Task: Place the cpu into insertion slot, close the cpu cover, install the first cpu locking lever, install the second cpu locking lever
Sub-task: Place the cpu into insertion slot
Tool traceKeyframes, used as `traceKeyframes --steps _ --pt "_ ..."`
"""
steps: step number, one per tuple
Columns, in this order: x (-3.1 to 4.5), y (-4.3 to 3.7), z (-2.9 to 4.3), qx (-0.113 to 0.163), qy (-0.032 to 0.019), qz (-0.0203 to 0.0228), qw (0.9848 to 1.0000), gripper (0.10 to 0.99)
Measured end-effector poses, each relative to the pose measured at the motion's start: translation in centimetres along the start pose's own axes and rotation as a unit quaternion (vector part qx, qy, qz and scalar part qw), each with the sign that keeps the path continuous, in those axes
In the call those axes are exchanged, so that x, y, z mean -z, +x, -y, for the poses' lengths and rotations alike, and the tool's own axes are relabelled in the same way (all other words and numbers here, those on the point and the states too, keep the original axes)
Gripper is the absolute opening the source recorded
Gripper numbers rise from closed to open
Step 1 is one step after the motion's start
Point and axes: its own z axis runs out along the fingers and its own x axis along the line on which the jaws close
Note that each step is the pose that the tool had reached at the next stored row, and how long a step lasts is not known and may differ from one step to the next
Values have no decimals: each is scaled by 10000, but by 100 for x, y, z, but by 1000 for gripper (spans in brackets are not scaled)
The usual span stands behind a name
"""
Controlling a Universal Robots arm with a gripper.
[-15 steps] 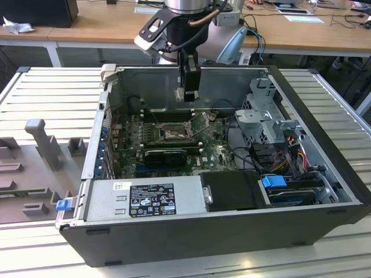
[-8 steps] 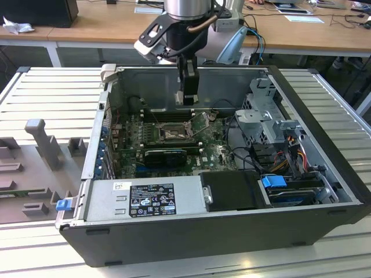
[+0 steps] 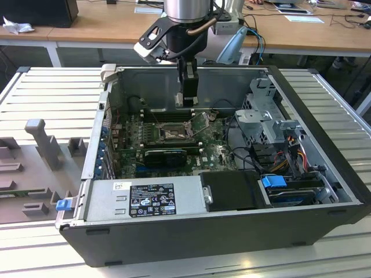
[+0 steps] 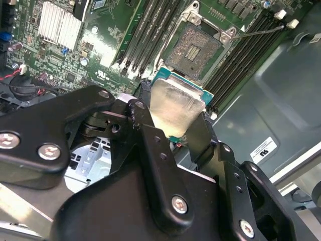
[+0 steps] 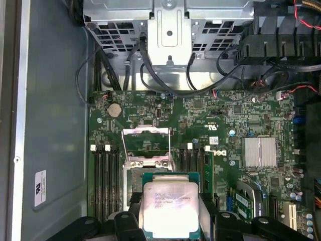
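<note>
Silver on top, the cpu (image 4: 178, 103) is pinched tight in the claw (image 4: 174, 120), up in the air near the insertion slot (image 4: 193, 50), which is bare, and the cpu cover (image 5: 145, 129) by the slot is open, so I think no step is done yet.

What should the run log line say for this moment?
step: cpu placement | gripper: shut on cpu | insertion slot: empty | cpu cover: open
</note>
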Motion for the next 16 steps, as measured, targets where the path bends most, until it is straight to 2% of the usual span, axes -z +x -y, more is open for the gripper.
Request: traceKeyframes --steps 13,16 --pt "-103 -2 8 -118 6 9 9999 529" --pt "-156 -3 12 -119 8 10 9999 529"
